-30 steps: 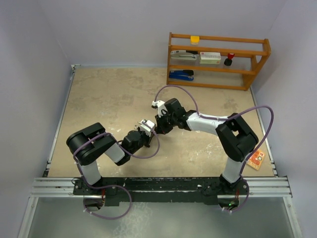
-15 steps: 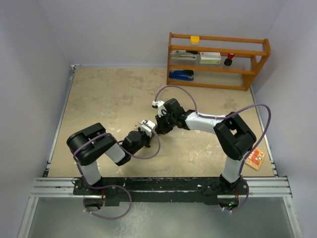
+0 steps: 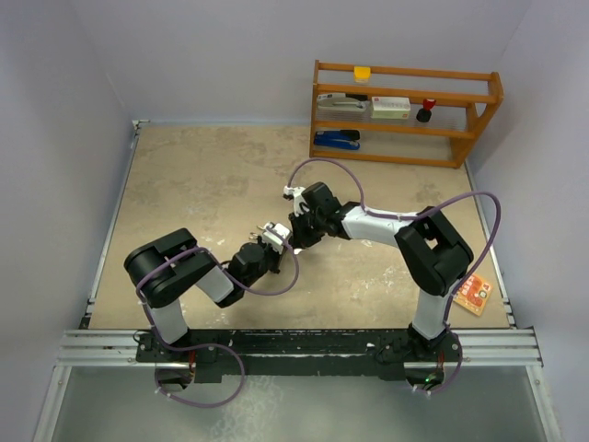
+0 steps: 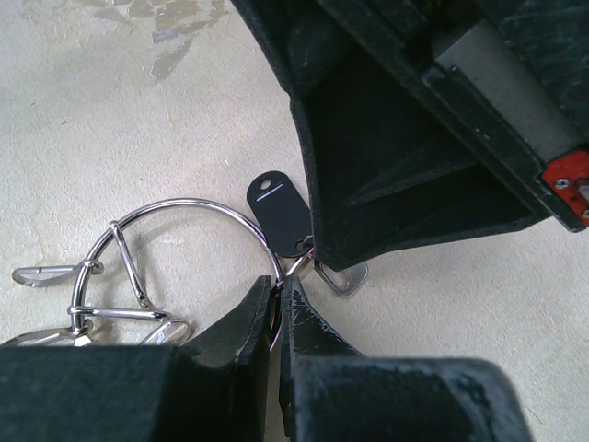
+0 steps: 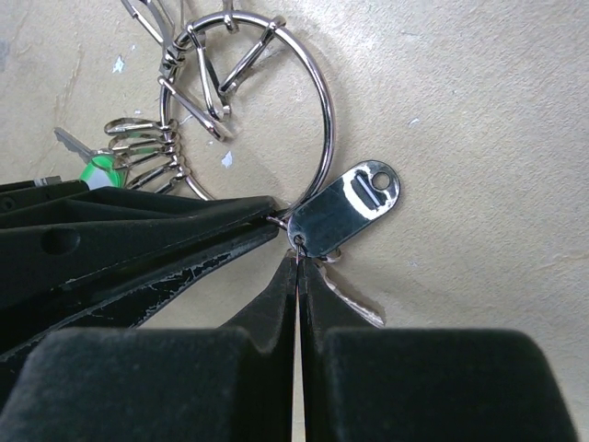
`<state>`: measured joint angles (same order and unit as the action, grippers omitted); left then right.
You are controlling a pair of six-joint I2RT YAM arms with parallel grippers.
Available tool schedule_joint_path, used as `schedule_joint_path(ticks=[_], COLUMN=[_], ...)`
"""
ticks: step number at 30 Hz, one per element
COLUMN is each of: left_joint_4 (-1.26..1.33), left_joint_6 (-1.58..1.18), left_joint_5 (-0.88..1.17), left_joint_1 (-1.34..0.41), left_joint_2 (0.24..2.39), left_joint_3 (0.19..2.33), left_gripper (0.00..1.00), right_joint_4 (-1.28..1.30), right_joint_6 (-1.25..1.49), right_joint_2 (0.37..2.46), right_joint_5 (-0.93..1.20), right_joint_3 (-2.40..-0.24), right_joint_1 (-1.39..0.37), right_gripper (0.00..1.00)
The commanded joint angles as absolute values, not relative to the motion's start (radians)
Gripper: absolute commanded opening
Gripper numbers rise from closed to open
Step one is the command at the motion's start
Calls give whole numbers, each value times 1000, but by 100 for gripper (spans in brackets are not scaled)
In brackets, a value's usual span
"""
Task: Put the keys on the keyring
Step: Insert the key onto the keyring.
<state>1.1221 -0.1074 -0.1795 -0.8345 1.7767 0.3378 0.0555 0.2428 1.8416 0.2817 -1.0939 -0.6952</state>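
The keyring is a silver wire ring lying on the table; it also shows in the right wrist view. My left gripper is shut on its wire at the near side. My right gripper is shut on the small loop that joins a shiny oval tag and a silver key, right beside the ring. That key and tag also show in the left wrist view. A green-headed key and several clips hang on the ring's far side. In the top view both grippers meet at mid-table.
A wooden shelf with a stapler and small items stands at the back right. An orange card lies at the right edge. Walls close in the table on three sides. Purple cables loop over both arms.
The right arm's elbow has shifted slightly left and away. Both grippers stay together at the ring, with no visible change in their grip.
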Motion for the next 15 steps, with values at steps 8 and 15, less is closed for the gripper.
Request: schedule_joint_path(ticks=[8,15], left_joint_4=[1075,1035], left_joint_6=[-60,-51], left_joint_5=[-216,-262], left_joint_1=[-868,-883], left_joint_2=[1782,1783], left_joint_3=[375,393], left_gripper=[0,0], right_joint_4=[95,106], right_joint_6=[288,301], right_joint_2=[1819,1815], right_joint_5=[266,254], right_joint_3=[-1157,-1168], right_joint_1=[-697,-697], right_gripper=[0,0])
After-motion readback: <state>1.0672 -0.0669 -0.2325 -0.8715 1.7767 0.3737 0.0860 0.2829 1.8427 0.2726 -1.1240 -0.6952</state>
